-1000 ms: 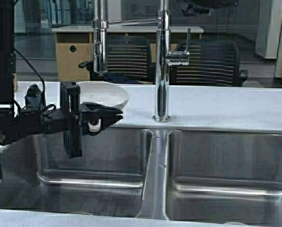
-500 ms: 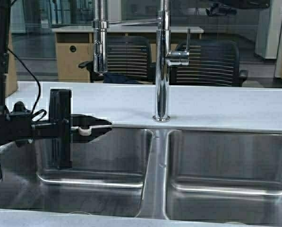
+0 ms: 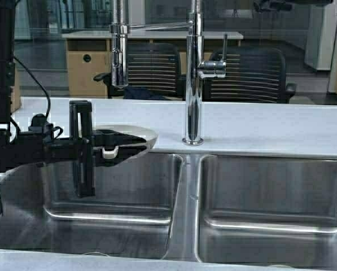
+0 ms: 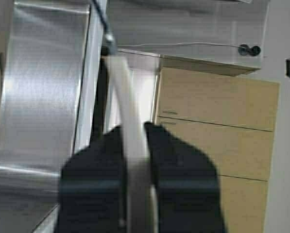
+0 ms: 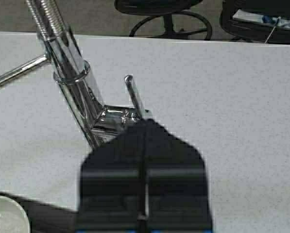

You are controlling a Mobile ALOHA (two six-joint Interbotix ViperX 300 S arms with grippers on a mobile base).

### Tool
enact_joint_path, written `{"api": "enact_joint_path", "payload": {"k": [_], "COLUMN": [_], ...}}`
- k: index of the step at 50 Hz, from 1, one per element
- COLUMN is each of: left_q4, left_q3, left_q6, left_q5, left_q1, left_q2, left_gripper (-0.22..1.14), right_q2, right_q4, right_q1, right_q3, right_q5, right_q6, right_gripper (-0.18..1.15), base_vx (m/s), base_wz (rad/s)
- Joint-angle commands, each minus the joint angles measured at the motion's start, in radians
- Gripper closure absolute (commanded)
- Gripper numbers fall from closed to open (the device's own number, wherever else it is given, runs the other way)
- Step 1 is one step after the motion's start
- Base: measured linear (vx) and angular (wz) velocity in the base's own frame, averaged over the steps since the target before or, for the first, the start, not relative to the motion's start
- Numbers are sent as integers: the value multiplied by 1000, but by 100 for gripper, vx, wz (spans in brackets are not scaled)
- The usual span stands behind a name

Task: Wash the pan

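Observation:
The white pan (image 3: 139, 134) hangs tilted over the back of the left sink basin (image 3: 128, 186). My left gripper (image 3: 116, 144) is shut on its pale handle. In the left wrist view the handle (image 4: 131, 145) runs as a white strip between the two black fingers of that gripper (image 4: 135, 130). My right gripper (image 3: 265, 5) is high up at the top right, shut and empty. In the right wrist view the right gripper (image 5: 145, 122) sits just above the faucet lever (image 5: 134, 94), and a bit of the pan (image 5: 6, 219) shows at the corner.
A tall chrome faucet (image 3: 193, 84) stands on the white counter (image 3: 258, 127) between the basins. Its lever (image 3: 224, 48) stands upright and its spray head (image 3: 119, 56) hangs over the left basin. The right basin (image 3: 270, 192) lies beside it. Office chairs stand beyond the counter.
My left arm swung left with the pan, then back right; the pan has gone from tilted, showing its inside, to almost edge-on and back to tilted. My right gripper has moved right along the top.

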Motion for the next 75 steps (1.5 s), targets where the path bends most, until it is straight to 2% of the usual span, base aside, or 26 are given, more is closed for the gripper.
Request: {"api": "enact_joint_path", "payload": {"k": [1,8,16,25,31,39,51,62,68,75], "left_q4": [-20,-52,-67,137,198,100,-107,-179,-195,-195], "left_q3": [49,77,51,-12,-28,-66,-100,-147,-181,-221], "left_q6": [23,-9,-55,-51,17,167,364,472,503,528], "left_q5": [166,526,1022,1680,1985,2111,2108,2207,2243,2289], "left_q1": [-2,-2,-2,-34,-126,-210,-222,-235,-290,-291], "left_q2": [-89,-192,-364,-569,-710,-825,-830,-663,-684,-750], "left_gripper": [89,89,89,89,89,89,89,89,89,89], "right_q2": [-26,-26,-28,-28,-29,-29,-29,-29,-31,-31], "right_q4": [2,2,2,2,2,2,2,2,2,2], "right_q1": [0,2,2,0,2,2,2,2,0,2], "right_q3": [2,15,29,32,32,32,34,34,34,34], "right_q5": [-11,-14,-31,-44,-51,-66,-67,-71,-69,-71], "right_q6": [0,2,2,5,5,5,5,5,5,5], "right_gripper": [92,92,92,92,92,92,92,92,92,92], "base_vx": [0,0,0,0,0,0,0,0,0,0], "base_wz": [0,0,0,0,0,0,0,0,0,0]}}
